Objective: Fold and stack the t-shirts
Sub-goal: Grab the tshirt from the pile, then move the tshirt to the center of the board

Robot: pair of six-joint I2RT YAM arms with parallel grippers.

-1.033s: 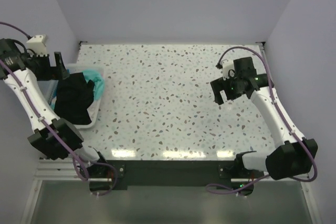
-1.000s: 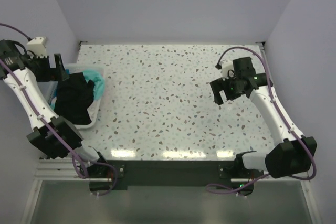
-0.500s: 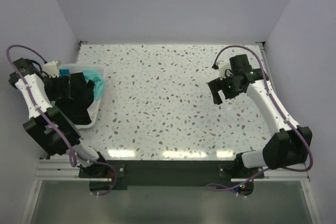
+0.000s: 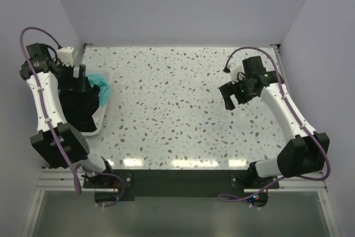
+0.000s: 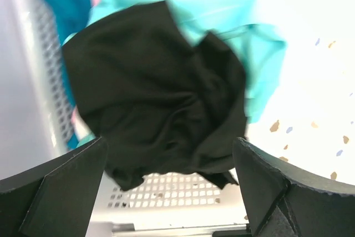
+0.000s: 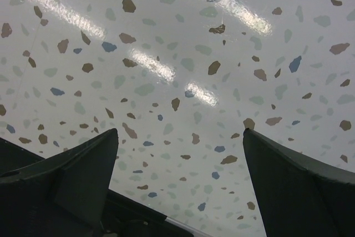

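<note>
A crumpled black t-shirt (image 4: 77,106) lies on top in the white basket (image 4: 103,119) at the table's left edge, with a teal t-shirt (image 4: 100,85) bunched beside it toward the far right of the basket. In the left wrist view the black t-shirt (image 5: 161,92) lies beside the teal t-shirt (image 5: 260,54). My left gripper (image 4: 75,75) hovers open above the basket's far end, its jaws (image 5: 169,148) wide apart on either side of the black cloth and holding nothing. My right gripper (image 4: 235,96) hangs open over bare table (image 6: 180,134) at the right.
The slatted basket wall (image 5: 183,195) shows below the black cloth. The speckled tabletop (image 4: 177,104) spreads between the two arms. Walls close in on the left, far and right sides.
My left arm has shifted slightly over the basket's far end, gripper pointing down at the shirts. The right gripper has shifted only slightly.
</note>
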